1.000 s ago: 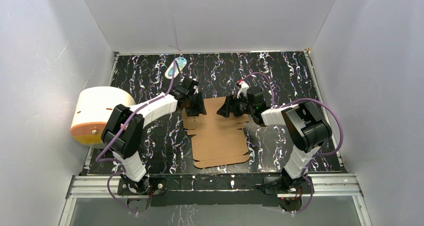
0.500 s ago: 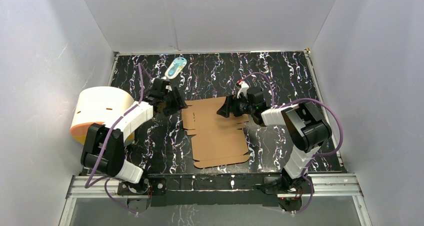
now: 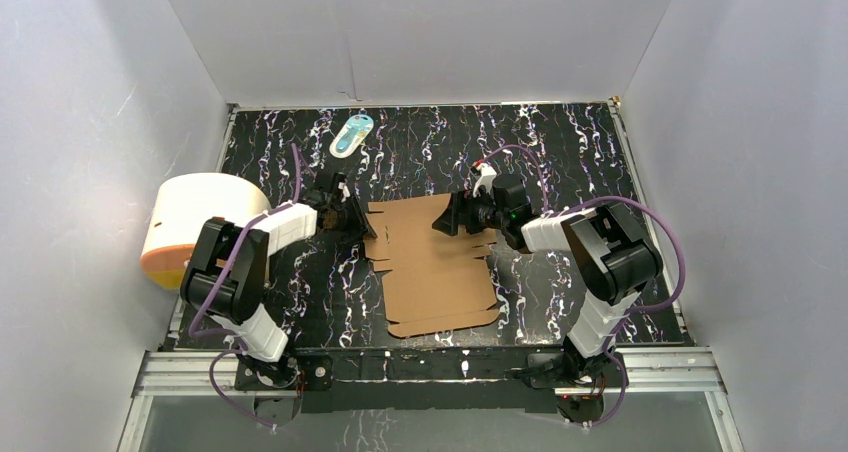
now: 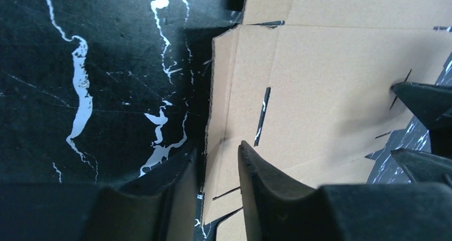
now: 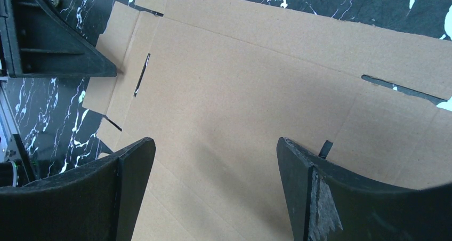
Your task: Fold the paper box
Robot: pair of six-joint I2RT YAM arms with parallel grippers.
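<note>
- Top external view: You find the paper box (image 3: 440, 272) as a flat brown die-cut sheet, unfolded, lying near the middle of the black marbled surface (image 3: 600, 152).
- The left gripper (image 3: 362, 222) sits at the far left edge of the sheet. The right gripper (image 3: 440, 220) is over the far right part of it, facing the left one.
- A white-and-orange cylinder (image 3: 190, 227) stands at the left edge of the surface, beside the left arm. A teal-white packet (image 3: 351, 134) lies near the far edge, well apart from the sheet.
- Left wrist view: The left gripper (image 4: 218, 155) straddles the sheet's side edge with its jaws a small way apart. One finger (image 4: 178, 209) is on the dark surface (image 4: 106, 91) just outside the edge. The other finger (image 4: 266, 193) is over the cardboard (image 4: 330, 91), beside a cut slot.
- You see a narrow strip of flap between the two fingers. It lies flat and is not clamped.
- The right gripper (image 4: 398, 121) shows at the right border, across the sheet.
- Right wrist view: The right gripper (image 5: 213, 150) has its jaws spread wide, with nothing between them. Flat cardboard (image 5: 256, 91) fills the gap below.
- A finger (image 5: 64, 54) of the left gripper touches the far flap, just beside a slot.
</note>
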